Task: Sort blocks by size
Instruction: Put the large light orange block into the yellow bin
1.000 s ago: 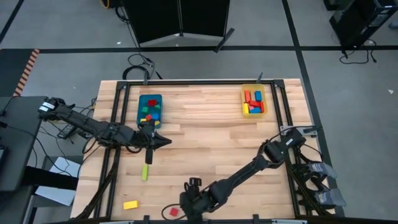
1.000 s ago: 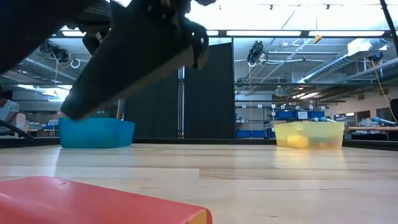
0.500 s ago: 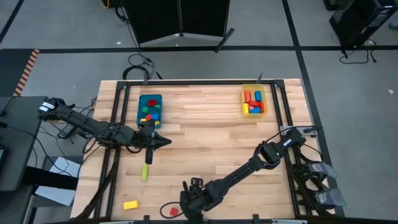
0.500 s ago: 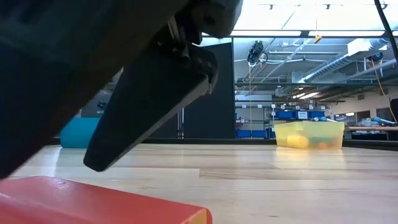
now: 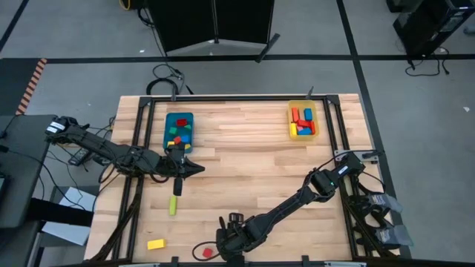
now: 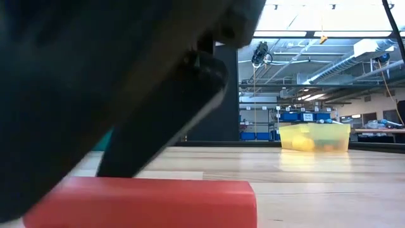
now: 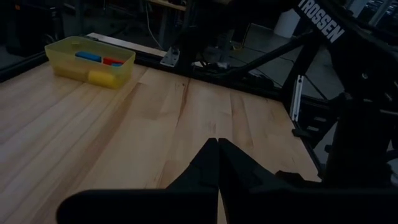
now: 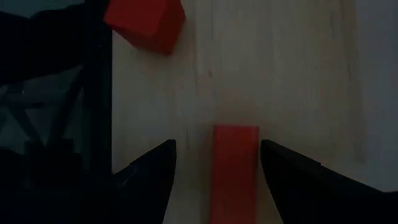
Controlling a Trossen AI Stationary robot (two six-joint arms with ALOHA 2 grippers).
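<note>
Right gripper point(image 8: 214, 163), fingers spread, straddles a red wooden bar point(image 8: 236, 168); it should descend centred, then pinch; left gripper point(image 7: 217, 163) waits pressed together

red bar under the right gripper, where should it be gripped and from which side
Grip the red bar across its two long side faces, coming down from above. In the right wrist view it lies flat on the table, running lengthwise between the open fingers of the right gripper, bare wood either side. A second red block lies apart, so it shouldn't obstruct.
</note>
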